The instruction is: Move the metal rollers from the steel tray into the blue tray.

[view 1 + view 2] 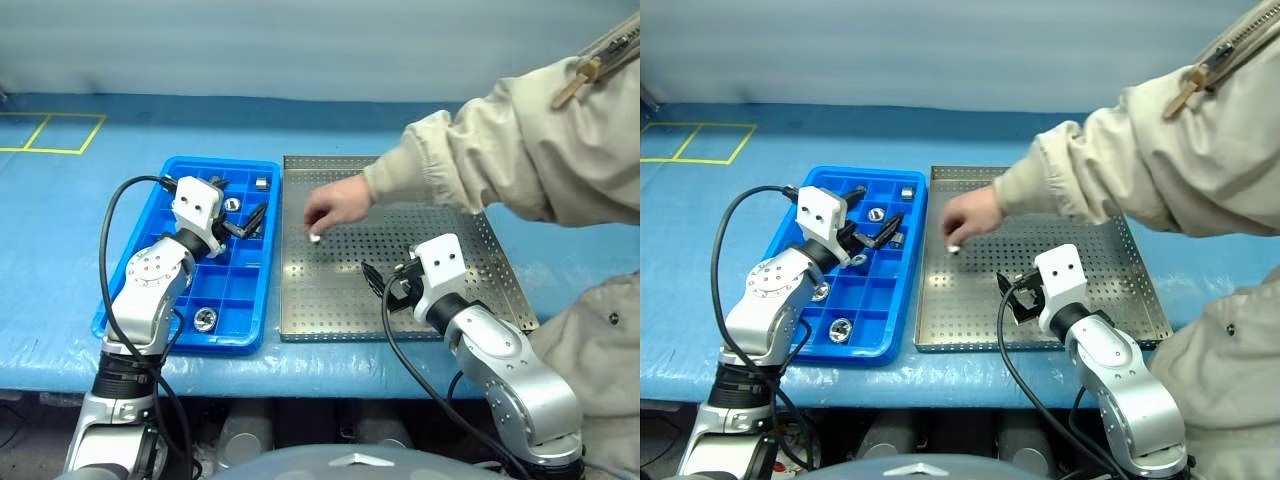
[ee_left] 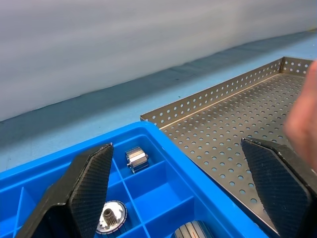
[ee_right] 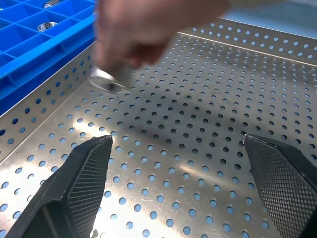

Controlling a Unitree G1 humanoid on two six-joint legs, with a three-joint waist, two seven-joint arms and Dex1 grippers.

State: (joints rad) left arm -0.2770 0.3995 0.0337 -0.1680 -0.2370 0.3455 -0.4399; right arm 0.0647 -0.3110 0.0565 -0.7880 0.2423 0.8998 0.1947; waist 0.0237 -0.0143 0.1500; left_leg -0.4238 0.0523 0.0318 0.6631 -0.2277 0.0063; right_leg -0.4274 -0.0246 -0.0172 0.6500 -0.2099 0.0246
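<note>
Waiting is the right call for now: a person's hand (image 1: 330, 208) at centre frame is setting a roller (image 1: 315, 238) on the steel tray (image 1: 480, 262), near its left rim, so neither arm should move until that hand is clear. The right claw (image 1: 385, 285), fingers spread and empty, hovers over the tray's lower middle, near the roller; it looks the better one to reach, coming down with the roller between its fingers. The left claw (image 1: 243, 222), also spread and empty, hangs over the blue tray (image 1: 245, 305) at left, where several rollers sit in separate compartments; pick a vacant one for the drop.
</note>
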